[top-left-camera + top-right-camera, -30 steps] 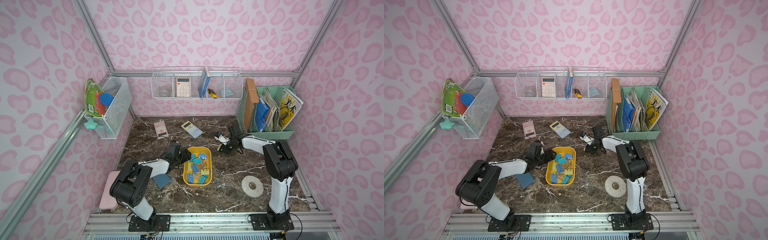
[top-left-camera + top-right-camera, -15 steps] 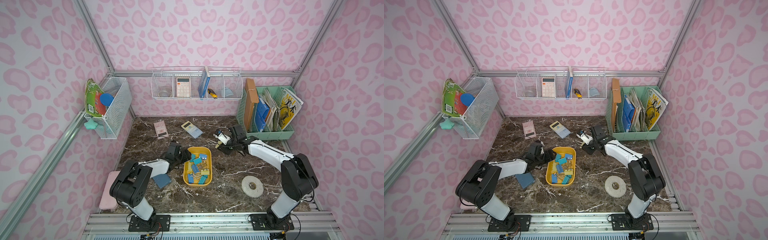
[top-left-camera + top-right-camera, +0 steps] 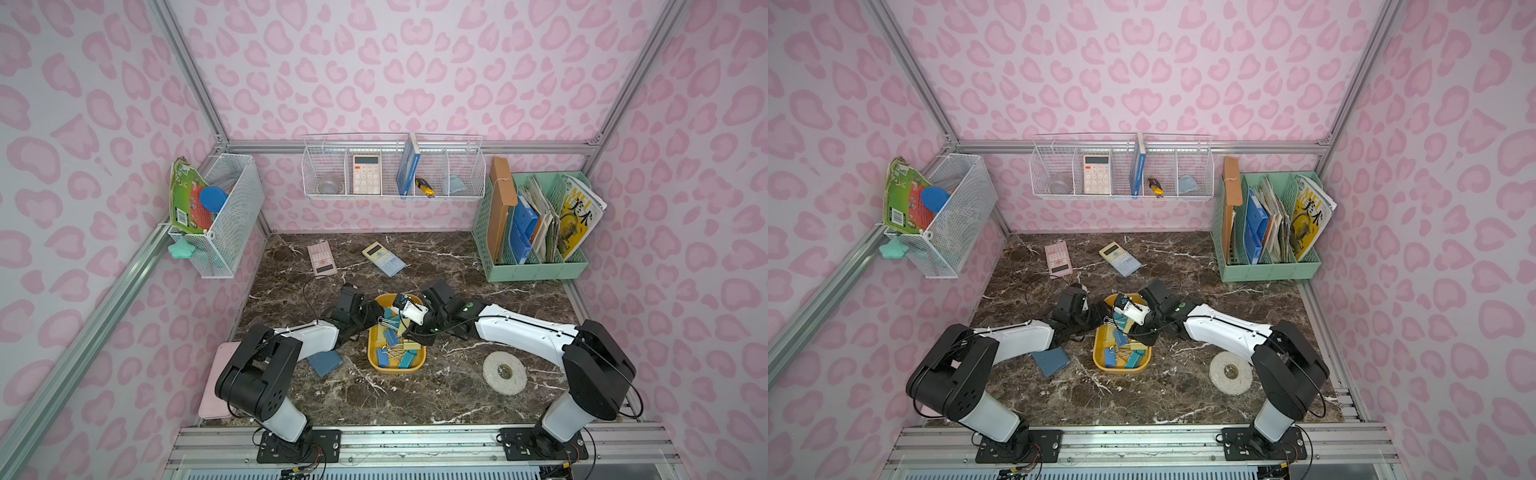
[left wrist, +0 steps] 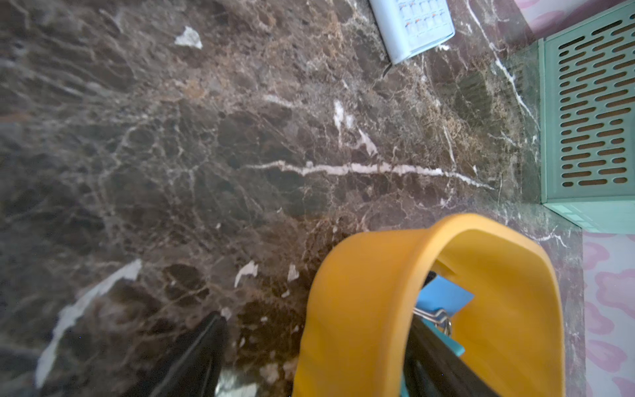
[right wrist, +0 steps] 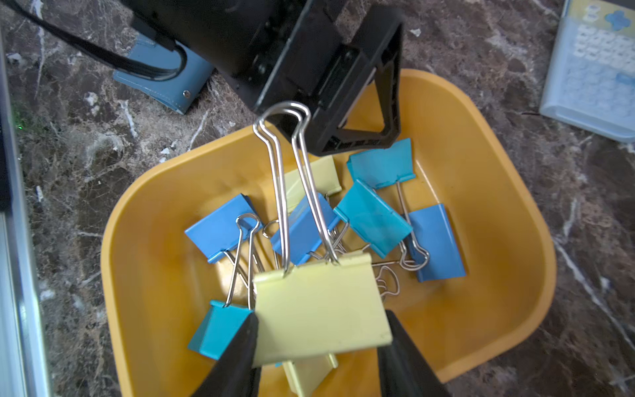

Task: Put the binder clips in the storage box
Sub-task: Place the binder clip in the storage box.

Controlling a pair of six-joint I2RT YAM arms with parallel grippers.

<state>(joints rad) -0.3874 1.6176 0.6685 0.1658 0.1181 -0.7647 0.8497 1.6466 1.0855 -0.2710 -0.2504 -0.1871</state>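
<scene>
The pale yellow clip (image 5: 309,299) hangs just above the yellow box (image 5: 508,240). The right claw (image 5: 322,319) pinches it by its folded body, and its long wire handles point toward the left claw (image 4: 314,323). Below it the other clips (image 5: 436,240), blue, teal and pale yellow, lie heaped in the box with their handles tangled. The left claw stands wide and grips nothing. It straddles the box's wall, with one finger inside and one outside on the worktop (image 3: 415,399).

As I judge it, the handles end right at the left claw, so a drop could hook them on that finger and leave the clip hanging over the rim. Landing on the heap, it could bounce over the low wall. If the left arm pulls away sideways, its inner finger could drag or tip the box and spill it. The two claws are close enough to knock together.

Elsewhere, the green file rack (image 3: 536,270) holds folders and magazines. The wire basket (image 3: 309,166) on the back wall holds a calculator and a book.
</scene>
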